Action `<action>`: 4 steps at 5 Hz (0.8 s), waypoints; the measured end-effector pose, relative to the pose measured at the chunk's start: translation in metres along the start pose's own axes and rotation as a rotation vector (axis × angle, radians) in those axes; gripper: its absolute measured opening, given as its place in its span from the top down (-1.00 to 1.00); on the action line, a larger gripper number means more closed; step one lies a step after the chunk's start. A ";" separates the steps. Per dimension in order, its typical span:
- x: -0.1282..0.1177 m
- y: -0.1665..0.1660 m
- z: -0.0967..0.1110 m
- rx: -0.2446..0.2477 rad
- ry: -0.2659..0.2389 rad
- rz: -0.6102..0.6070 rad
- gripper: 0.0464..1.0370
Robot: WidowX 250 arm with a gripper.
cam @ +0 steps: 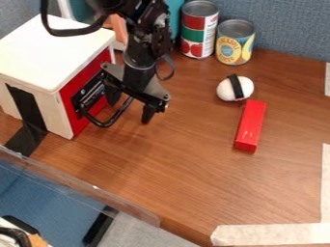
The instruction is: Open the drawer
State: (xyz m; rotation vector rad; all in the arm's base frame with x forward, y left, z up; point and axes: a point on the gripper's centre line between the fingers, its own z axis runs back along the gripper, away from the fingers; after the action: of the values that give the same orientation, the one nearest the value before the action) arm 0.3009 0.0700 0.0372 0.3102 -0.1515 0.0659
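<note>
The gripper hangs low in front of the white box's red drawer front, at the upper left of the camera view. Its two fingers stand apart, so it is open. A curved black handle sticks out from the drawer front, and its far end passes up behind or between the fingers; whether they touch it I cannot tell. The drawer front looks flush with the box, and part of it is hidden behind the gripper.
Right of the arm are two cans by the blue partition, a white egg-shaped item with a black band and a red block. A clear plastic edge runs along the lower left. Pale tape marks the table's near right corner.
</note>
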 end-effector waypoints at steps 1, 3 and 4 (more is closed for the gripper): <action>-0.004 -0.004 0.001 -0.019 0.025 0.035 -0.26; -0.011 -0.010 0.007 -0.058 0.077 0.070 0.75; -0.011 -0.019 0.010 -0.069 0.085 0.054 0.87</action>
State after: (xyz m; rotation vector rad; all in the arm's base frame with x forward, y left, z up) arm 0.2903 0.0486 0.0396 0.2340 -0.0774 0.1273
